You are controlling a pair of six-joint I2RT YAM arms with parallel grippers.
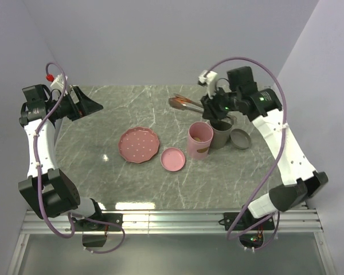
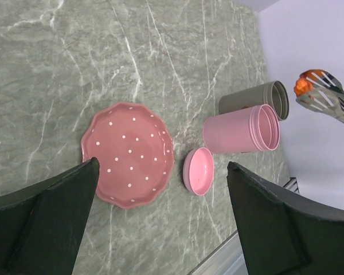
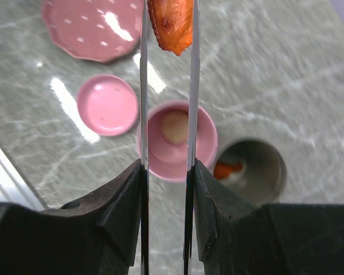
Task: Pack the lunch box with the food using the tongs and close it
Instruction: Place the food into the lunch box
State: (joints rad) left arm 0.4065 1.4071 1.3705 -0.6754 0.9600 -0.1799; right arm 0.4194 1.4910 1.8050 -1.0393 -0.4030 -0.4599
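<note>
Now, your right gripper (image 3: 167,169) is clamped on the tongs (image 3: 143,86), whose tips pinch a carrot piece (image 3: 173,23) in the air. The cream ball (image 3: 175,126) lies in the pink container (image 3: 203,143), and another carrot piece (image 3: 226,169) lies in the grey container (image 3: 269,166) just beside it. Your left gripper (image 2: 161,166) gapes wide, holding nothing, at the table's left side.

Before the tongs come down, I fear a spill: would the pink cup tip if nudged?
Probably tippable: the pink cup stands taller than wide. Likely light, holding only a cream ball. The grey cup close beside may brace one side.
</note>
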